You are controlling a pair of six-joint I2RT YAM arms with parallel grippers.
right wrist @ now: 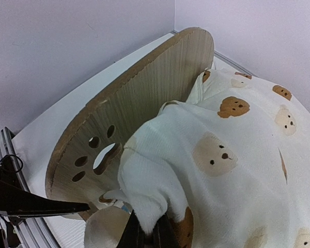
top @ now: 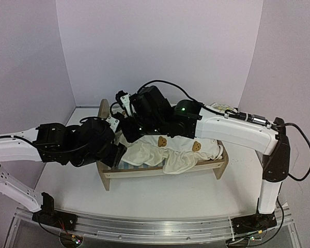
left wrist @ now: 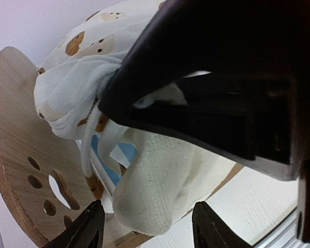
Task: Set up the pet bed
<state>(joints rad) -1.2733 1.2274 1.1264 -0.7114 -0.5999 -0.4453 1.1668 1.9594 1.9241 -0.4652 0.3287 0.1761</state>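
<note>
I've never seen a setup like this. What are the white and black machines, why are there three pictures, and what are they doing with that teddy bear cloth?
They are two robot arms bolted to the near edge of a table. The wide picture comes from a camera above and behind them; the other two come from cameras on each arm's wrist, looking past its own fingers.

On the table stands a small wooden pet bed with arched end boards; one board has a paw-print cutout. A cream bear-print blanket lies rumpled across it.

The right tool is shut, pinching a corner of the blanket. The left tool stands open with its fingers either side of another bunched fold, not visibly clamping it.
</note>
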